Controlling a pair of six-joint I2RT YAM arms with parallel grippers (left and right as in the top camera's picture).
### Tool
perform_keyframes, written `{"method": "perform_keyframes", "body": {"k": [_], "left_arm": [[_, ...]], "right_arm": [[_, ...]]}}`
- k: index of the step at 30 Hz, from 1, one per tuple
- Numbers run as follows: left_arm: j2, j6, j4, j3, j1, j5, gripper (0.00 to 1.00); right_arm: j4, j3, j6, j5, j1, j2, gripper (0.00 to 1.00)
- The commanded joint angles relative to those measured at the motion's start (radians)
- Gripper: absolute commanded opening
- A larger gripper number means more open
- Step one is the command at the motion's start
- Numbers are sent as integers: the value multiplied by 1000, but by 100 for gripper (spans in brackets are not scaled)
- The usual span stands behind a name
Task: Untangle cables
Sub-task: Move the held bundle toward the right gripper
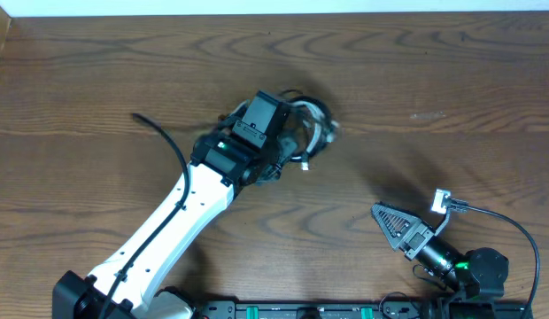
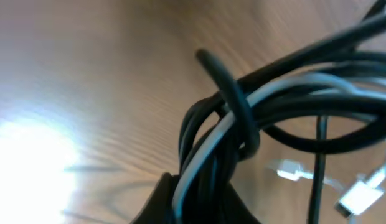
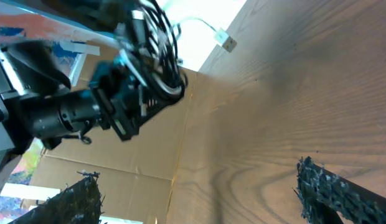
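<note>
1. Worktop: wood-grain surface filling the overhead view.

2. Left gripper: located at upper centre of the overhead view, at the end of the white arm that enters from the lower left. It is pinching the cables. The right wrist view shows this gripper at upper left of the frame with the bundle held off the worktop.

3. Cables, detail: in the left wrist view the bundle crosses the frame from the bottom centre to the upper right.
   - Several black strands run together with one white cord.
   - One black strand is looped crosswise around the others at centre frame.
   - A white plug hangs at the lower right, blurred. In the right wrist view this plug dangles at top centre on a short white lead.
   - Individual black cords cannot be told apart within the bundle.

4. Right gripper: located at lower right of the overhead view, well apart from the bundle. Its fingers are spread wide, one at each lower corner of the right wrist view, with nothing between them.
</note>
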Motion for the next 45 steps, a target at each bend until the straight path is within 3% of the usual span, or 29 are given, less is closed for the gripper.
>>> {"method": "perform_keyframes", "body": {"k": [1,9,20,23,27,32,36,45], "left_arm": [[-3,583,80,3,-2,304,8],[-3,808,155,3,-1,647,8],[-3,811,162,3,39,1000,8],[-3,811,162,3,56,1025,8],[-3,838,162,3,69,1024,8],[-3,937,162,3,69,1024,8],[-3,1039,162,3,69,1020,8],[-3,1084,162,3,69,1019,8]], "right_arm": [[-3,-2,-8,2,-2,-3,97],[-3,-2,-34,2,-2,-3,94],[-3,-2,-68,-4,-2,-3,93],[-3,-2,-68,-11,-2,-3,92],[19,-2,-68,-37,-2,-3,81],[174,-2,-68,-38,-2,-3,75],[335,-2,-68,-10,-2,-3,76],[338,-2,-69,-3,-2,-3,74]]}}
